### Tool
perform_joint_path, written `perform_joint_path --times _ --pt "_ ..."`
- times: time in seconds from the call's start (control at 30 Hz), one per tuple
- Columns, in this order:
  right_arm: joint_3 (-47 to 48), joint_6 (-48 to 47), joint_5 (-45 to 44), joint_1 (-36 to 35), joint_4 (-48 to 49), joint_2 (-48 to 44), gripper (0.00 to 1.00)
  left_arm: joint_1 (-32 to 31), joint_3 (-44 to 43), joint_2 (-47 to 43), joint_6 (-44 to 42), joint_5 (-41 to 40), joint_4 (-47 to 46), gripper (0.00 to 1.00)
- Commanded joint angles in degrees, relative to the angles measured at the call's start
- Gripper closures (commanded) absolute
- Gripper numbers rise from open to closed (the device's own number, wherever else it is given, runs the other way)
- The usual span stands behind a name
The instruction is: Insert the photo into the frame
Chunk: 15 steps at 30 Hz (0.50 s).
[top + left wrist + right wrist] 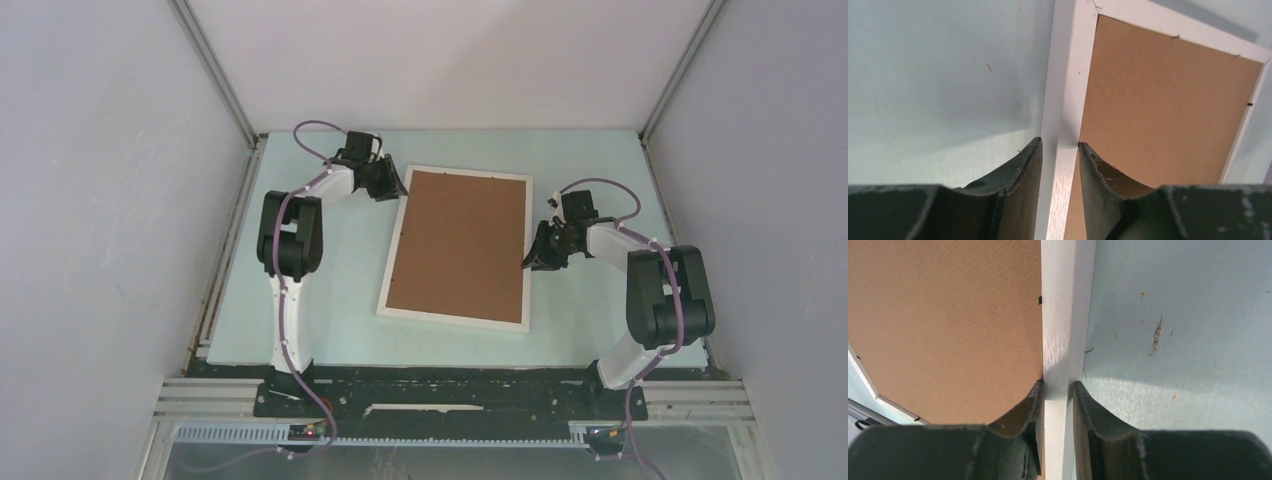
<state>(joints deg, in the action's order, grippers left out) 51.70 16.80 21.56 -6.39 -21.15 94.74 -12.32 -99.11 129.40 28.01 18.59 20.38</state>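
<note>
Starting nearest: seeing the black two-finger right gripper (1058, 385) pinched across the right-hand rail of the thin white rectangular picture frame (450, 318), one finger on the inside edge, one on the outside, both pressed against it. Lying flat and back-up in the middle of the pale green table (330, 330), that frame. Further out, almost the same deal: spotting the black left gripper (1059, 142) still part open around the left rail up near the far corner. Guessing at a two-handed lift or flip as the step here, so: move both wrists together, keep everything level, and go easy on the squeeze to avoid twisting those thin rails or popping a corner. Worth minding the offset hold too, one grip nearer and one farther, so no tilting along the diagonal. As for contents: got a plain brown rectangular backing board (460, 245) sitting inside the frame, filling the opening edge to edge. No sign of the photo anywhere; maybe under the board, can't tell.
</note>
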Motion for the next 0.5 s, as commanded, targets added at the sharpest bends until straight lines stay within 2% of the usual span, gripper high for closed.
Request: perform_joint_path --times 0.0,0.47 --pt "0.9 -1.3 0.8 -0.8 3.9 1.0 0.99 1.1 0.0 0.5 1.7 1.3 -3.3 0.59" --pt "0.9 -1.3 1.3 -1.1 4.0 0.7 1.0 -0.4 -2.4 2.1 -1.5 -0.5 1.3 0.62"
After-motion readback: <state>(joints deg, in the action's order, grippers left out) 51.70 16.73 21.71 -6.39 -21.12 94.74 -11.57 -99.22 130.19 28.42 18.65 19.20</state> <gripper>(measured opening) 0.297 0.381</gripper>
